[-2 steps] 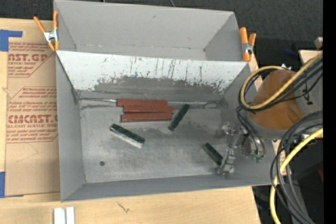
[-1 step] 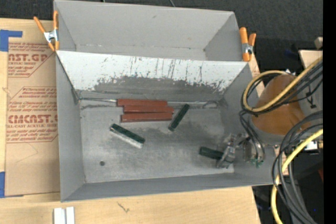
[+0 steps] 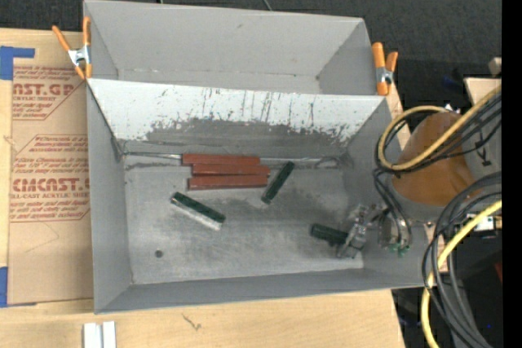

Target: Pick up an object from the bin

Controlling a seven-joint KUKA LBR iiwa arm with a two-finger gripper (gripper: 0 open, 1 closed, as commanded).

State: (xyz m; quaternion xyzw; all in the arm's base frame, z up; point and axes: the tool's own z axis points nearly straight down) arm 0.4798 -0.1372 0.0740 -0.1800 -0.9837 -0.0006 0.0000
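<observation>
End effector [image 3: 356, 236] low in the bin [image 3: 106, 200], well right of the brown bars [image 3: 224, 169] and nearer the camera. Short dark green bar [image 3: 326, 234] lies just view-left of it, long axis pointing at it. Can't tell how far open, or whether it has hold.

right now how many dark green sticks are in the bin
3 dark green sticks: one left of centre; one tilted by the reddish-brown bars; one beside the gripper, which may hide more.

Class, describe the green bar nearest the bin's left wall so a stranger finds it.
Find the grey bin, then the red-brown bars at its floor's back. In front of their left end lies a dark green bar; only it shows a pale edge.
</observation>
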